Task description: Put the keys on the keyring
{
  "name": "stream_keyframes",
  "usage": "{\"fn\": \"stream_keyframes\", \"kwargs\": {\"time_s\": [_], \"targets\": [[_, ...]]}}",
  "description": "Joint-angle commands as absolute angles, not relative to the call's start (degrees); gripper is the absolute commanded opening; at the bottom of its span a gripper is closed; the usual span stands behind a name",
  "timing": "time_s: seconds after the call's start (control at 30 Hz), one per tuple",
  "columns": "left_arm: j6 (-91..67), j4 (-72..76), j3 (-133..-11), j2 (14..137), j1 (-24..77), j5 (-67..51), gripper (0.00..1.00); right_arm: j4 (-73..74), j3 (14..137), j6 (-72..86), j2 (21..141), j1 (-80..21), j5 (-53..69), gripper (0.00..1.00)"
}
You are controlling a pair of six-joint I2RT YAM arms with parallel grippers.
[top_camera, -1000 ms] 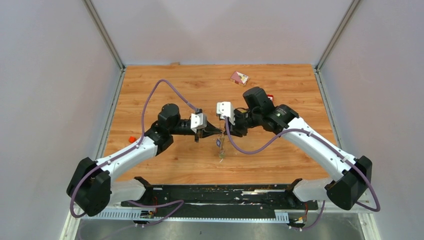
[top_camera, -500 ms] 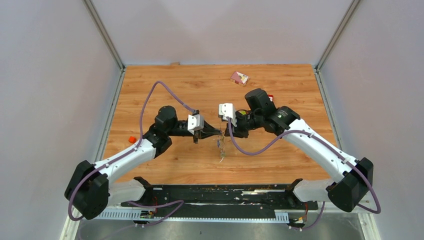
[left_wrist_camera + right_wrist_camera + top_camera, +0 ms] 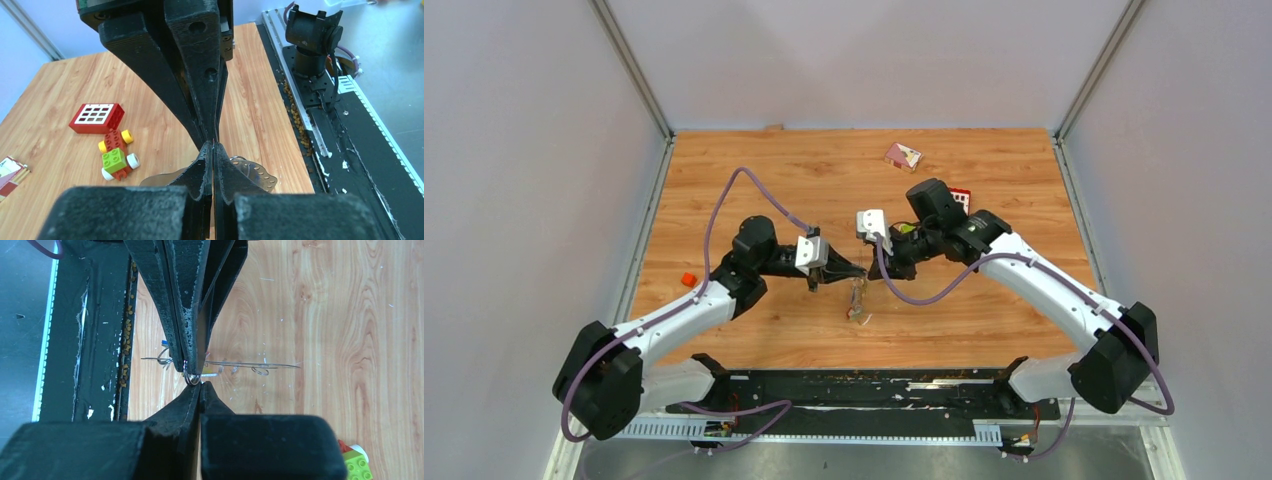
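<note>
Clenched jaws on both left gripper (image 3: 212, 152) and right gripper (image 3: 200, 390), tips butting over mid-table. Find a small wire loop (image 3: 192, 378) nipped right at that meeting point; cannot tell the pair actually gripping it. Note keyring (image 3: 252, 172) hanging just below the tips above the wooden table (image 3: 724, 180), edge-on in right wrist view, its middle hidden behind black fingers in left wrist view. Cannot separate keys from the dangling metal, so no count there. Beyond, near the right arm: red block (image 3: 97, 116) with white grid, toy car (image 3: 117, 156) just beside it. Count two grippers, one keyring, one block, one car, one pink packet (image 3: 902, 155) at the far edge, one orange bit (image 3: 688, 279) near the left arm.
</note>
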State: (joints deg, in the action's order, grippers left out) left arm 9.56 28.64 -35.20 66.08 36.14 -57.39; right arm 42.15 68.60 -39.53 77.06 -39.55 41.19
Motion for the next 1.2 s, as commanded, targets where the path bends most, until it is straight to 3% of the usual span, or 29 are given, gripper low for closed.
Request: {"fn": "stream_keyframes", "kwargs": {"time_s": [0.0, 0.13, 0.33, 0.83, 1.17], "targets": [[11.14, 33.61, -35.34, 64.10, 36.51, -60.58, 0.00, 38.39, 68.97, -39.77, 78.13, -39.35, 45.52, 0.01], [12.23, 32.70, -34.90, 63.63, 36.48, -60.81, 0.00, 38.45, 69.06, -40.09, 76.90, -39.29, 45.34, 0.09], [10.58, 33.94, -34.49, 63.65, 36.47, -60.35, 0.00, 35.81, 66.04, -41.41, 70.63, -39.23, 45.52, 0.32], [4.67, 39.19, -34.27, 65.36, 36.45, -59.05, 0.00, 31.79, 63.99, -40.62, 68.62, -39.30, 46.54, 0.33], [3.86, 39.89, -34.03, 65.53, 36.40, -58.71, 0.00, 31.39, 63.81, -40.48, 69.17, -39.32, 47.07, 0.19]]}}
